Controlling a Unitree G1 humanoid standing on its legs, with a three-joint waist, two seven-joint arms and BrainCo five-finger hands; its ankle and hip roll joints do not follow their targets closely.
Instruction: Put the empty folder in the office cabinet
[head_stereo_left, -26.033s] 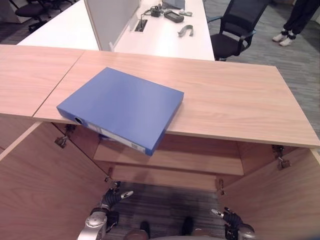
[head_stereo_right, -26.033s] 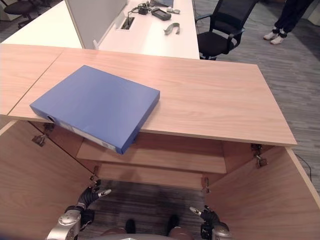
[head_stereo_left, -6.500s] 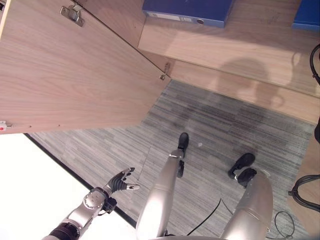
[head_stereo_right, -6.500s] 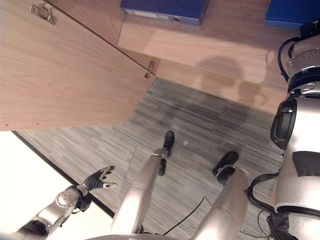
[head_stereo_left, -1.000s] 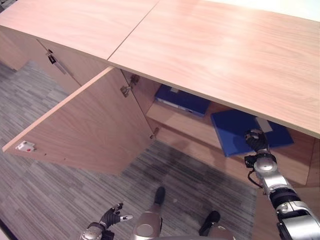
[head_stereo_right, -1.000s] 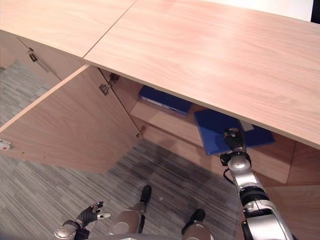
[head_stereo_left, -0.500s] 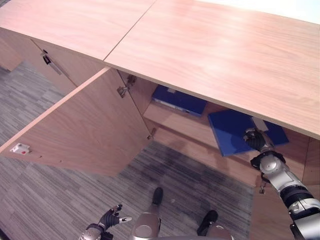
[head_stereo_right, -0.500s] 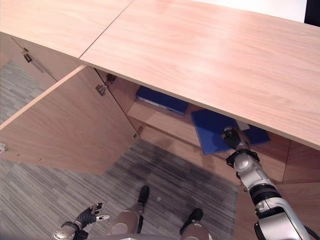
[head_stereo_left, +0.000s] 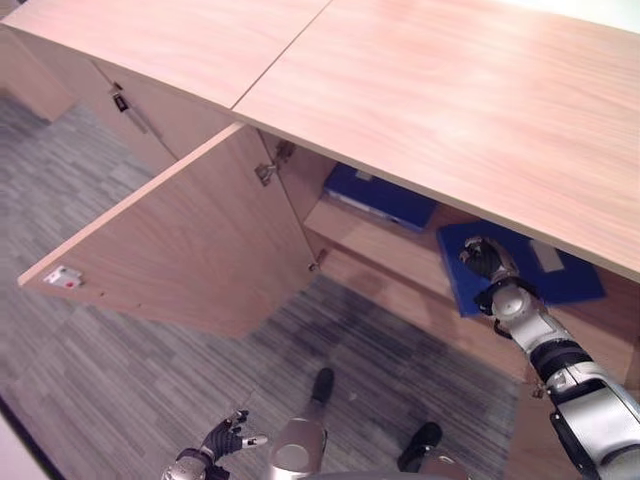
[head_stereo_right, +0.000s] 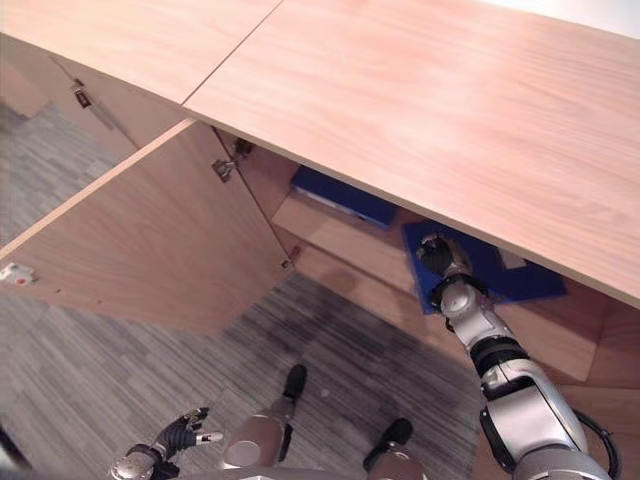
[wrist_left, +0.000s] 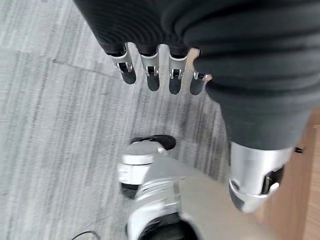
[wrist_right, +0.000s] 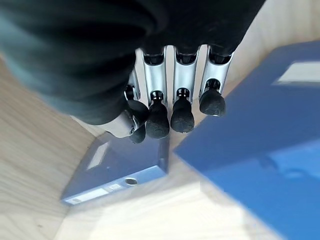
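The folder (head_stereo_left: 560, 275) lies flat inside the office cabinet (head_stereo_left: 420, 90), on the right part of its shelf (head_stereo_left: 375, 245), under the wooden top. A second blue folder (head_stereo_left: 385, 197) lies further left on the same shelf, only a small gap from it; the right wrist view shows both, the second one (wrist_right: 120, 167) with its spine and ring hole facing out. Twenty-six seconds ago the folder lay on top of the cabinet, overhanging the near edge; now the top is bare and the folder is on the shelf.

The right hand (head_stereo_left: 487, 260) is at the folder's near left corner, just above it. Its fingers (wrist_right: 182, 112) are curled inward in a row and close on nothing; whether it touches the cover I cannot tell. Half a second ago the hand was further right along the folder's near edge, so it has drawn toward the left corner, though the head camera has also shifted between the two moments.

The left cabinet door (head_stereo_left: 190, 240) stands wide open, as before. The left hand (head_stereo_left: 225, 438) hangs low over the grey carpet (head_stereo_left: 120, 380), its fingers (wrist_left: 150, 75) relaxed and holding nothing, unchanged from a second ago.
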